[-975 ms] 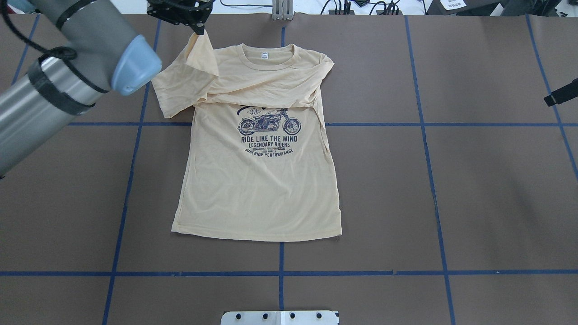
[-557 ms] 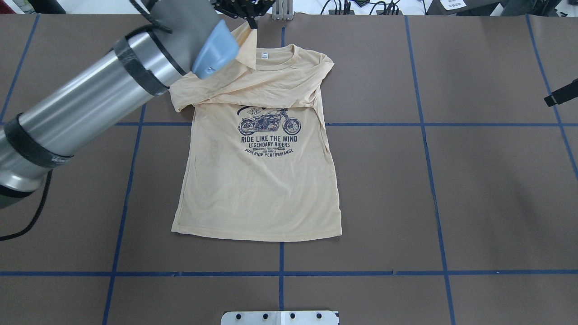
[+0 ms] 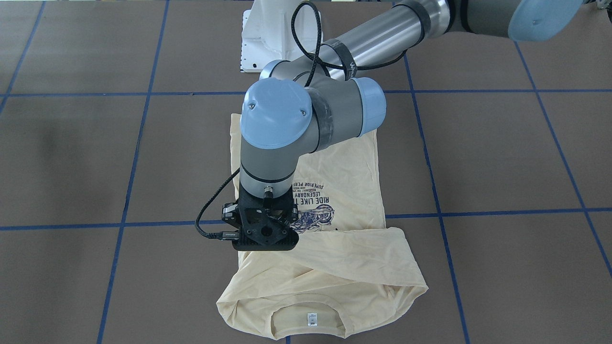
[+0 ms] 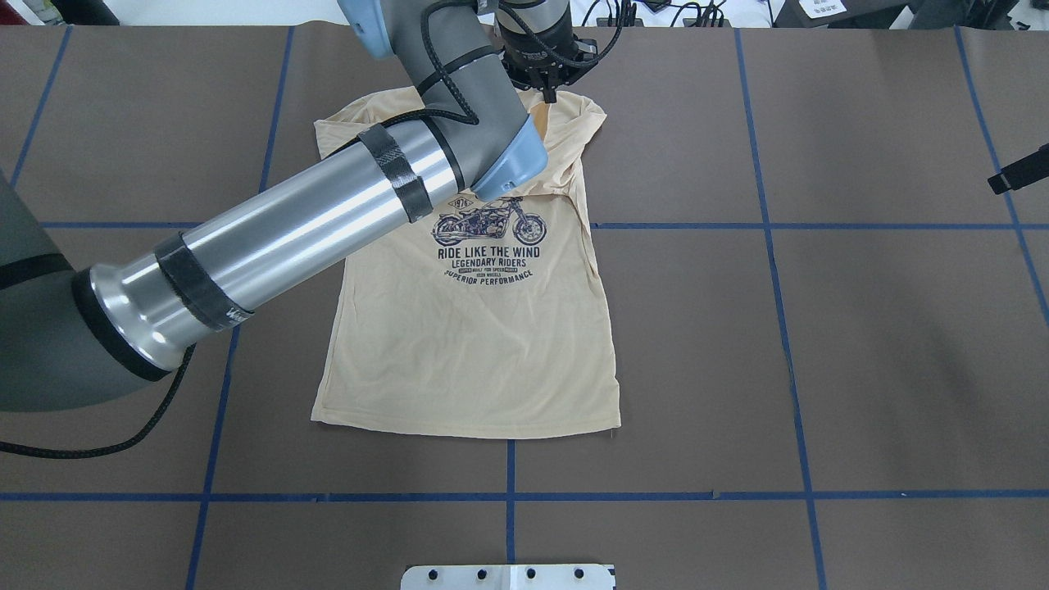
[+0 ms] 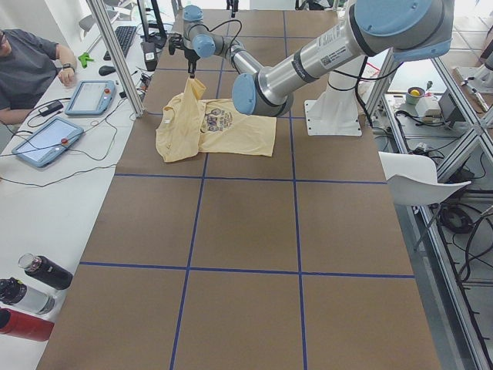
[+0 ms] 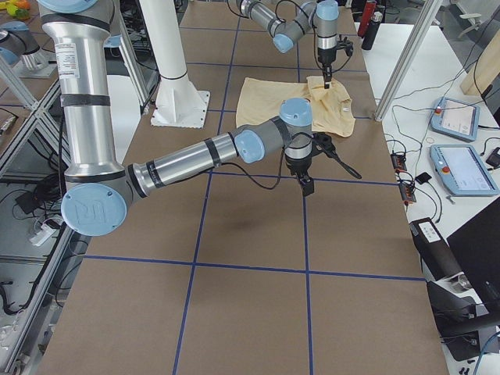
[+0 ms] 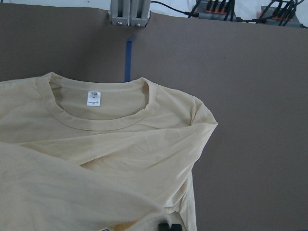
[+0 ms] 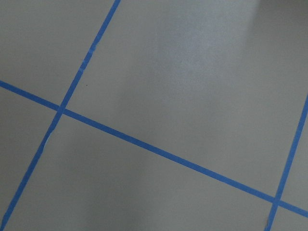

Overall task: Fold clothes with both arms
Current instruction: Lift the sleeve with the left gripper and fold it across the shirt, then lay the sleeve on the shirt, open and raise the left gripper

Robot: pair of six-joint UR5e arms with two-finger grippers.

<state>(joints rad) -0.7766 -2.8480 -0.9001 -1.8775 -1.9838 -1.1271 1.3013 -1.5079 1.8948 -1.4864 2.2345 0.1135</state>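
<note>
In the overhead view the left arm [image 4: 328, 213] hides the collar of the shirt [image 4: 467, 344]. From the front its wrist covers half the print [image 3: 318, 210]. The right gripper [image 4: 1019, 168] is cut off at the edge, so how its jaws stand is unreadable.
</note>
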